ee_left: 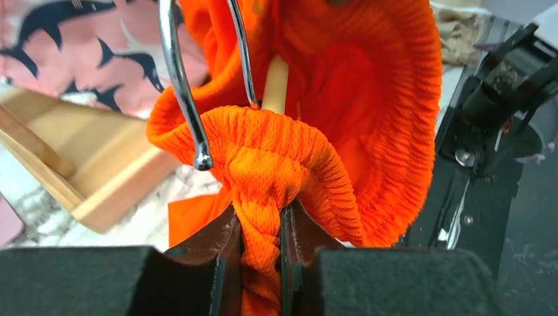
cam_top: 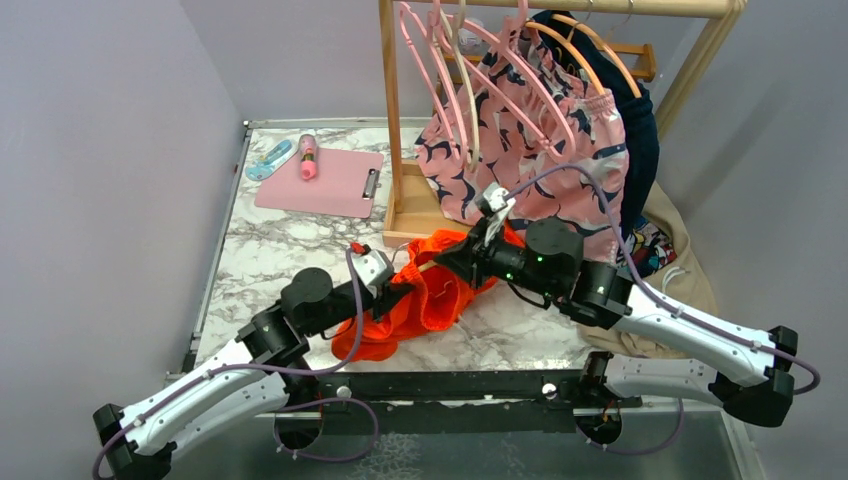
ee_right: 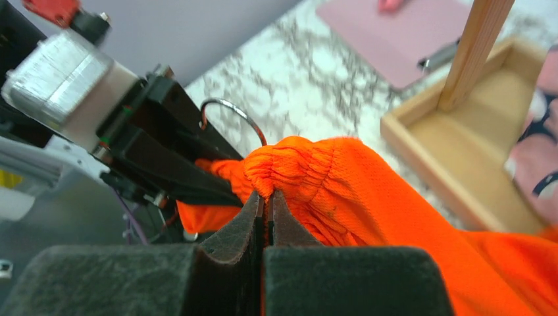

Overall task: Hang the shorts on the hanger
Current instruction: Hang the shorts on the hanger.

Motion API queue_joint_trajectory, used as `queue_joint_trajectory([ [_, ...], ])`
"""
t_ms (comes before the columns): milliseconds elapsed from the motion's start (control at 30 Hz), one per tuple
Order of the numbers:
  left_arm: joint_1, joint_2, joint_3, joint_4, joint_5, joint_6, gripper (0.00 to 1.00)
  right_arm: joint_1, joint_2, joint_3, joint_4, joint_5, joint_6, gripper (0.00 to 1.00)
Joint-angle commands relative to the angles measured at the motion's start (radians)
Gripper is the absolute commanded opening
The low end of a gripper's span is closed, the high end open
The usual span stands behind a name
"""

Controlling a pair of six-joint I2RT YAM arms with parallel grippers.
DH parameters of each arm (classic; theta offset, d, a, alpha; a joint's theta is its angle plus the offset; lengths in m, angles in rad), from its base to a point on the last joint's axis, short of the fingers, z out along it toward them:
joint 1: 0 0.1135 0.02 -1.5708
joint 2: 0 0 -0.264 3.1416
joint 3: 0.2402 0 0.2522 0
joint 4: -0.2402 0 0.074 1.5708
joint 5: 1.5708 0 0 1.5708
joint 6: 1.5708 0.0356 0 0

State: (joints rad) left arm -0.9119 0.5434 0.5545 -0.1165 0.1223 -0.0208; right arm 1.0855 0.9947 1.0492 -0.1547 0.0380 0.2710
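The orange shorts (cam_top: pixel 432 296) hang bunched between my two grippers just above the marble table. My left gripper (ee_left: pixel 262 214) is shut on a thick twist of the orange fabric (ee_left: pixel 263 171), at the shorts' left side (cam_top: pixel 398 290) in the top view. My right gripper (ee_right: pixel 268 197) is shut on the gathered elastic waistband (ee_right: pixel 296 164). The hanger shows only in part. A pale-yellow arm shows in the waistband opening, and the metal hook (ee_right: pixel 233 110) curves up beside the left gripper's black body. The rest of the hanger is hidden inside the shorts.
A wooden rack (cam_top: pixel 392 120) with a tray base (cam_top: pixel 410 215) stands behind. It carries pink hangers (cam_top: pixel 440 60), orange hangers (cam_top: pixel 590 45) and shark-pattern pink shorts (cam_top: pixel 540 150). A pink clipboard (cam_top: pixel 320 180) and a pink bottle (cam_top: pixel 308 157) lie back left. A beige garment (cam_top: pixel 680 250) lies at the right.
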Motion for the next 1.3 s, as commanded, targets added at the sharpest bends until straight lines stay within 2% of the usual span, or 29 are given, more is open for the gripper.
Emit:
queue_joint_trajectory([
  [0, -0.001, -0.057, -0.021, 0.108, 0.031, -0.057, 0.0, 0.008, -0.001, -0.032, 0.024, -0.067, 0.066, 0.01],
  [233, -0.001, -0.125, -0.056, 0.112, 0.015, -0.048, 0.0, 0.008, 0.041, 0.019, 0.041, -0.07, 0.074, 0.01],
  [367, -0.001, -0.18, -0.053, 0.138, -0.006, -0.047, 0.0, 0.007, 0.051, 0.077, 0.041, -0.018, 0.049, 0.01],
  [467, -0.001, -0.201, -0.048, 0.148, -0.013, -0.058, 0.0, 0.008, 0.065, 0.106, 0.011, 0.075, 0.04, 0.01],
  [667, -0.001, -0.212, -0.054, 0.112, -0.019, -0.083, 0.0, 0.008, 0.156, 0.252, -0.213, 0.362, -0.058, 0.01],
  [833, -0.001, -0.212, -0.078, 0.084, -0.056, -0.088, 0.0, 0.008, 0.197, 0.314, -0.3, 0.472, -0.135, 0.01],
  [900, -0.001, -0.198, -0.083, 0.083, -0.071, -0.085, 0.0, 0.008, 0.2, 0.325, -0.296, 0.432, -0.151, 0.01],
  [1100, -0.001, -0.145, -0.098, 0.127, -0.074, -0.091, 0.0, 0.01, 0.188, 0.248, -0.187, 0.112, -0.166, 0.01],
  [1267, -0.001, -0.165, -0.123, 0.138, -0.092, -0.094, 0.0, 0.009, 0.227, 0.23, -0.211, -0.063, -0.163, 0.01],
])
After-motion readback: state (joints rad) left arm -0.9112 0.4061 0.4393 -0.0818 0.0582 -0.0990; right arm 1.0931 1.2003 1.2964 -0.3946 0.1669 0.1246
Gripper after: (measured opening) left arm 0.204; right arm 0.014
